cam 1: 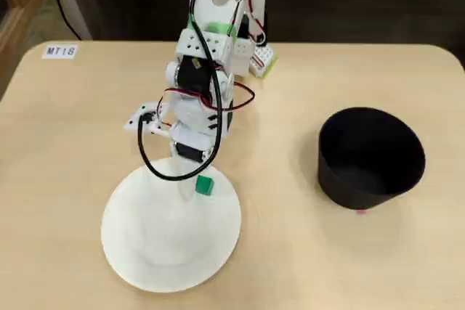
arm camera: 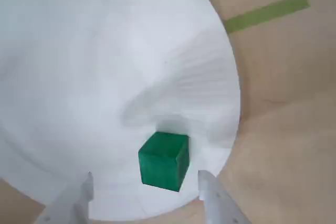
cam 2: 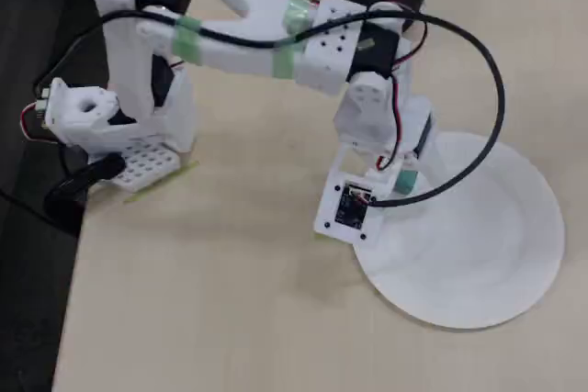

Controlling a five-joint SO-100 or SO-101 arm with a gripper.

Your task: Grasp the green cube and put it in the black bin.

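Sitting between the open pincer's (arm camera: 143, 195) fingers, the green cube (arm camera: 164, 161).

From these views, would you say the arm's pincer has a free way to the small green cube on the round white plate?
Probably yes. In the wrist view the pincer is open, its fingers on either side of the small green cube with gaps visible. Nothing else lies on the round white plate near the cube.

The arm (cam 2: 276, 39) was all white printed plastic with black servo blocks, green tape bands round the upper link, black and red cables looping loose, plus a perforated white base plate (cam 2: 142, 167).
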